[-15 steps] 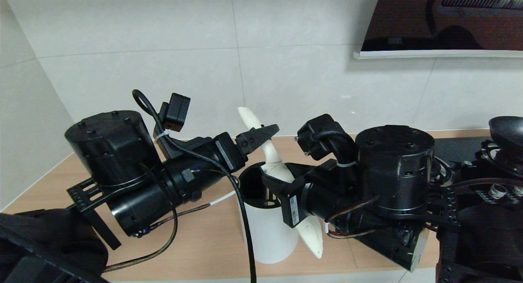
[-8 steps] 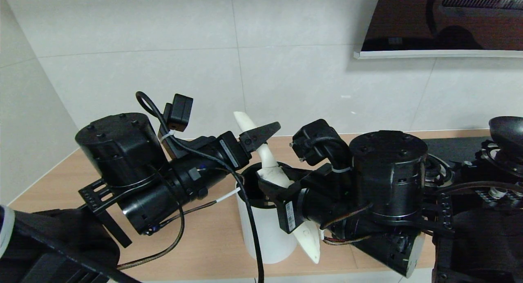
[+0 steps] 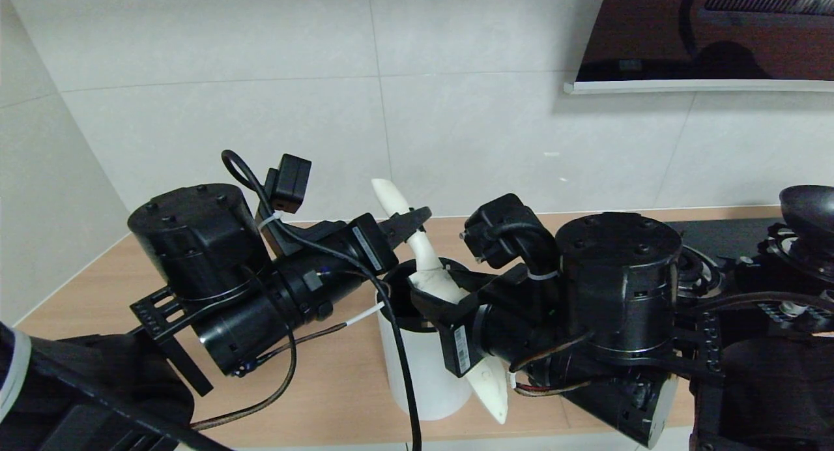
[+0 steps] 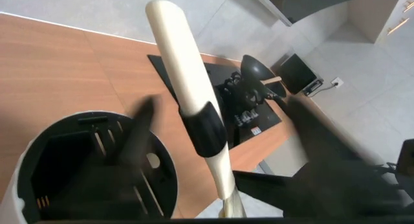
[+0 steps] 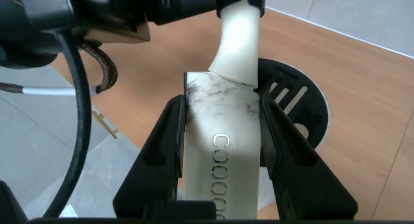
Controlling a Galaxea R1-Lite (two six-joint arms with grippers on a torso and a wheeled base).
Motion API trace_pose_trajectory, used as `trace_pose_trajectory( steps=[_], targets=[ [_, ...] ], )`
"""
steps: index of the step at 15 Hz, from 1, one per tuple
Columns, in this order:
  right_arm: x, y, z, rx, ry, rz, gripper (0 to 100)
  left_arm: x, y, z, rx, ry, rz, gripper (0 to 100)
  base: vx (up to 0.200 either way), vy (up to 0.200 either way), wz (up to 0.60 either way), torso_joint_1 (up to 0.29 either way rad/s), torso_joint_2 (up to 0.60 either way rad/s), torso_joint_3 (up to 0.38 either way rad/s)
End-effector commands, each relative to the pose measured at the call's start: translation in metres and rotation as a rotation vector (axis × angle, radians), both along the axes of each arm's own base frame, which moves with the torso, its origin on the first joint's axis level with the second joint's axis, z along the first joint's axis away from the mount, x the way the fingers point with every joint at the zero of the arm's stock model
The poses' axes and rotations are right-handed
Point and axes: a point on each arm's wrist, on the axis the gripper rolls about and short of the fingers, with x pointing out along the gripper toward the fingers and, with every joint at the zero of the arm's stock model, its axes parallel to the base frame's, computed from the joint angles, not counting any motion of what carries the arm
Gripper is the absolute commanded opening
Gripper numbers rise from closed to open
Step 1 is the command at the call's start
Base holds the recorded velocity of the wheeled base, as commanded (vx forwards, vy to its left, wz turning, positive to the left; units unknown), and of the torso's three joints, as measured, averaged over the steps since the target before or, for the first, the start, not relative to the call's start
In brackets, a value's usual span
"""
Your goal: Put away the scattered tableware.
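A white spatula (image 3: 389, 198) is held in the air over a white utensil holder (image 3: 430, 379), which stands on the wooden counter (image 3: 339, 386) near its near edge. The spatula is tilted: its handle end points up and to the far left, and its broad blade end points down and to the near right. The blade tip is seen in front of the holder's near right wall, outside its mouth.

The blade is clamped by the right gripper (image 3: 443, 294). In the right wrist view its two fingers (image 5: 165, 153) are pressed against the blade's two edges, and dark smudges are seen on the blade between them. The holder's black slotted insert (image 5: 294, 94) is seen beyond.

The left gripper (image 3: 407, 224) is placed at the handle, farther and higher than the right one. Its jaws stand apart. In the left wrist view both fingers are blurred and are set clear of the handle, one on each side, with one of them over the rim of the holder (image 4: 39, 159).

To the right on the counter a black cooktop (image 3: 730, 232) is seen. A dark hood (image 3: 704, 34) is mounted on the tiled wall above it.
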Motion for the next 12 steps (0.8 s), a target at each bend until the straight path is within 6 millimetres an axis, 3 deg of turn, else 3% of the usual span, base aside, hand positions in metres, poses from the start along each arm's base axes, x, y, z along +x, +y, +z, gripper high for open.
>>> trace_pose_trajectory(
  steps=[1,11,12],
  targets=[
    [-0.0009,0.0004,0.0,0.003,-0.002,0.004,0,-0.0005,-0.0001,-0.0002,0.0,0.001,-0.004,0,0.0,0.0,0.0,0.0,0.0,0.0],
    [0.0005,0.001,0.0027,0.036,-0.024,-0.016,0,-0.007,-0.0047,0.0039,-0.005,-0.011,-0.025,0,0.0,0.0,0.0,0.0,0.0,0.0],
    [0.0005,0.0009,0.003,0.04,-0.028,-0.018,100,-0.0074,-0.0055,0.0043,-0.005,-0.013,-0.028,0,0.0,0.0,0.0,0.0,0.0,0.0]
  ],
)
